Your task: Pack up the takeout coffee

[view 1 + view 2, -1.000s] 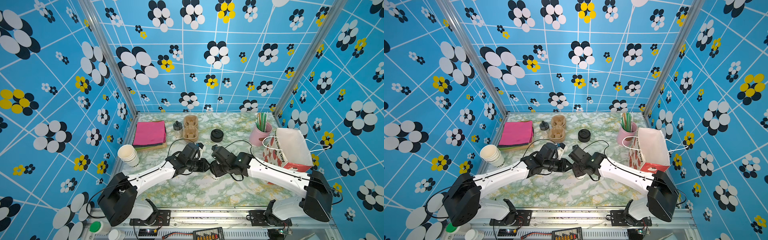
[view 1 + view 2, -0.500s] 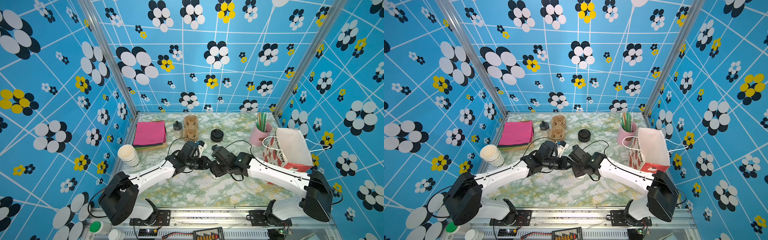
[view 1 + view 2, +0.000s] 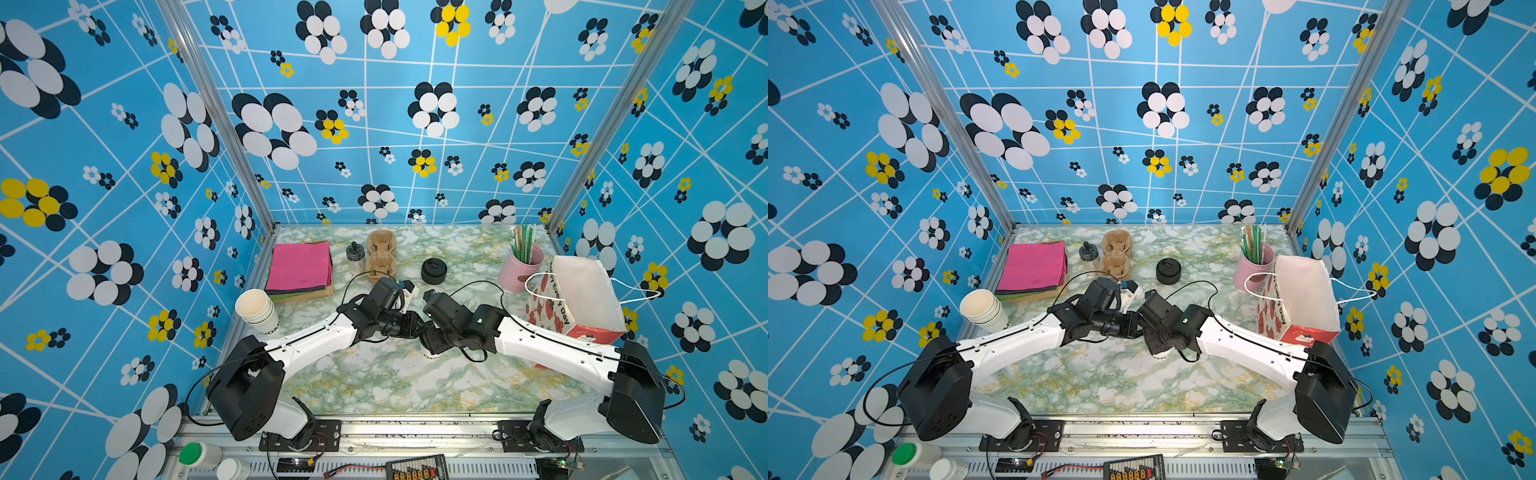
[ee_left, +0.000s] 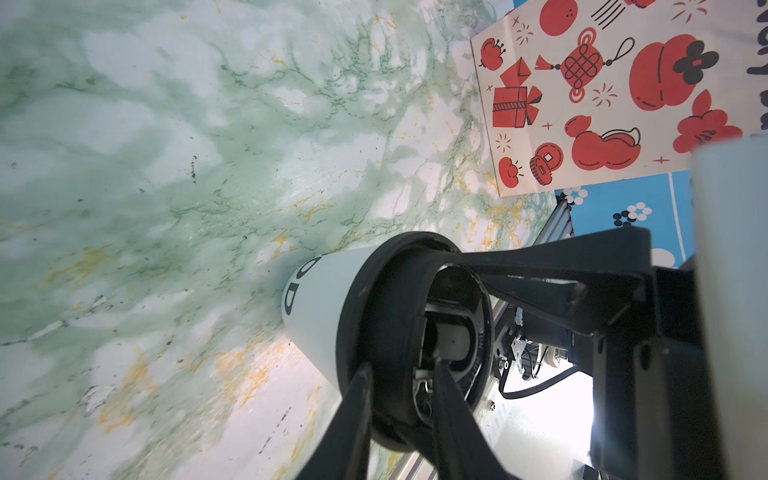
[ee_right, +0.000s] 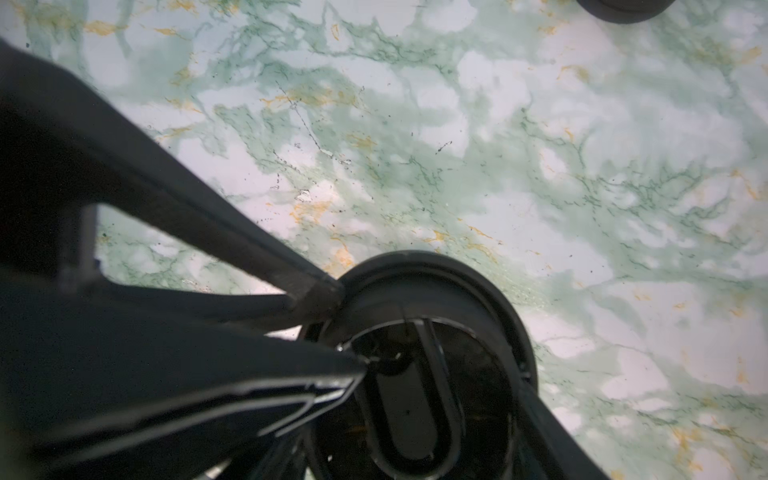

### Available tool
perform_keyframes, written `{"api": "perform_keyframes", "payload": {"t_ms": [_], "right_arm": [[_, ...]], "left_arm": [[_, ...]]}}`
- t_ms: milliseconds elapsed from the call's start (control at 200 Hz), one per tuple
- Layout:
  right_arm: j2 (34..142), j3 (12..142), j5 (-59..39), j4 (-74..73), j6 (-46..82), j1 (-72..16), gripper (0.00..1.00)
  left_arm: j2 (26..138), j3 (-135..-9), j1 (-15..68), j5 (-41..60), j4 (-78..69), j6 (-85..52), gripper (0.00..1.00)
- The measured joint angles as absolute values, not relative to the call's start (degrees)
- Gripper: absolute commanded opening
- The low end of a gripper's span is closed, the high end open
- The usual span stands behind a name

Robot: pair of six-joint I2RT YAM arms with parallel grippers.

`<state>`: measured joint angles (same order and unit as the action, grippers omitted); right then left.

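Note:
The takeout coffee (image 4: pixel 320 303), a white paper cup with dark lettering and a black sip lid (image 5: pixel 440 291), stands upright mid-table. In both top views only its base (image 3: pixel 430 354) (image 3: pixel 1161 354) peeks out under the arms. My left gripper (image 4: pixel 401 370) (image 3: pixel 415 326) comes in from the side and is shut on the lid's rim. One of its fingers (image 4: pixel 353 415) is outside the rim and the other lies on the lid's top. My right gripper (image 5: pixel 415 415) (image 3: pixel 430 337) hangs over the cup, shut across the lid, with one finger (image 5: pixel 552 436) against the rim.
A red-patterned paper bag (image 3: pixel 577 299) stands at the right, with a pink cup of straws (image 3: pixel 521 266) behind it. Along the back are a stack of black lids (image 3: pixel 433 270), a cardboard cup carrier (image 3: pixel 380 255), a small jar (image 3: pixel 355 255) and pink napkins (image 3: pixel 299 266). Stacked white cups (image 3: pixel 255 309) stand at the left.
My left wrist has shifted slightly toward the right gripper. The right arm and the cup have stayed where they were.

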<state>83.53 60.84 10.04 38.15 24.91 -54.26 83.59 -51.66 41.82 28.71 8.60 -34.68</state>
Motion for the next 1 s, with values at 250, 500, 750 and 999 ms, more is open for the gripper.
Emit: {"api": "perform_keyframes", "payload": {"t_ms": [250, 500, 750, 999], "right_arm": [[83.11, 60.69, 10.02, 38.04, 24.93, -54.26, 0.4], [81.43, 58.94, 10.17, 36.18, 24.99, -54.24, 0.4], [79.68, 57.19, 10.48, 34.52, 25.15, -54.24, 0.4], [78.83, 56.71, 10.85, 33.93, 25.15, -54.24, 0.41]], "left_arm": [[83.57, -54.28, 42.87, 25.96, 13.89, -31.7, 0.28], [84.03, -56.55, 44.01, 23.33, 18.22, -29.78, 0.25], [84.34, -57.41, 44.71, 22.81, 18.87, -29.08, 0.24], [84.71, -57.95, 44.93, 22.59, 19.33, -28.8, 0.24]]}}
